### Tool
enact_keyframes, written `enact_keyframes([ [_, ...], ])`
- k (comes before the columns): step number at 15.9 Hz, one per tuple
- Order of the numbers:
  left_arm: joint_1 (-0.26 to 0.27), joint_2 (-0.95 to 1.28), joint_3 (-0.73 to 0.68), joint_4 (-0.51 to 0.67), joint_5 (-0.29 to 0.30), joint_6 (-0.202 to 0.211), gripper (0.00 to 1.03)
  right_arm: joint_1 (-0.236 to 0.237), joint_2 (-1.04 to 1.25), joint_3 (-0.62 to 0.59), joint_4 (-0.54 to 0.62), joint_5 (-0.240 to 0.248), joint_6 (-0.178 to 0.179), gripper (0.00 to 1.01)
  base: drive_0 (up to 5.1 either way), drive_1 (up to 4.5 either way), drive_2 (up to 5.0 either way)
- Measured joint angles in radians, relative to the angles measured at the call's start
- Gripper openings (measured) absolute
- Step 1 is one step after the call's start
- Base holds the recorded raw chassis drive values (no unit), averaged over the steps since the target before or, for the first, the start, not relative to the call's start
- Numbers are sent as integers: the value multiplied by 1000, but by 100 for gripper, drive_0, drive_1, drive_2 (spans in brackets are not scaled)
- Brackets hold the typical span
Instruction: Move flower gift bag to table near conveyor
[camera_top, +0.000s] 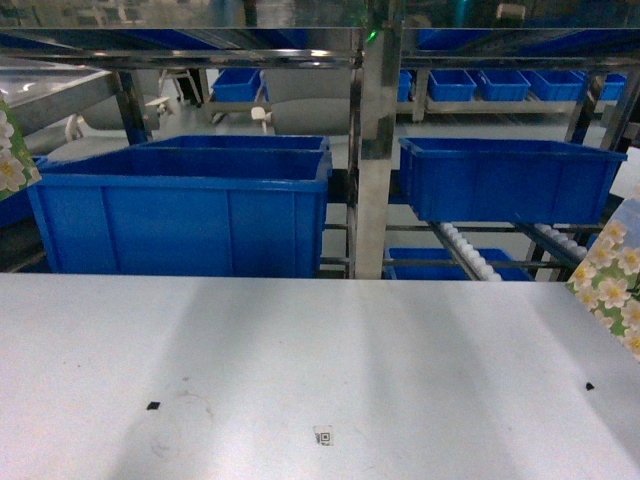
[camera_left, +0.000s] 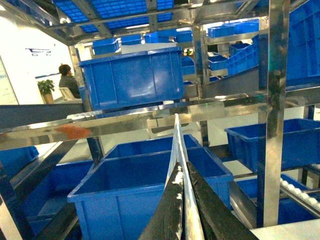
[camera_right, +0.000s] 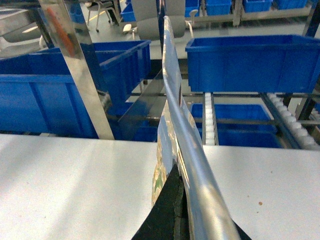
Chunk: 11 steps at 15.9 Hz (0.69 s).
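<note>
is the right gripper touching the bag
Touching. The right wrist view shows the right gripper with black jaws closed against both sides of the bag panel, no gap.

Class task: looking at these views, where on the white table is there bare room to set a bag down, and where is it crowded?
The table is bare across its whole middle, between the flower bag at the right edge and another flowered piece at the left; only dark specks and a small code mark lie there. Behind the far edge it is crowded: blue bins and conveyor rollers.
</note>
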Motion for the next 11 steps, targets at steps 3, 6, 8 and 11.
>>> enact_keyframes([
  [3, 0, 0, 0, 0, 0, 0, 2, -4, 138, 34, 58, -30, 23, 2, 0, 0, 0],
  [6, 0, 0, 0, 0, 0, 0, 2, -56, 260, 45, 88, -72, 25, 2, 0, 0, 0],
  [8, 0, 0, 0, 0, 0, 0, 2, -106, 405, 46, 193, -113, -2, 2, 0, 0, 0],
  [11, 0, 0, 0, 0, 0, 0, 2, -98, 479, 48, 221, -86, -25, 2, 0, 0, 0],
])
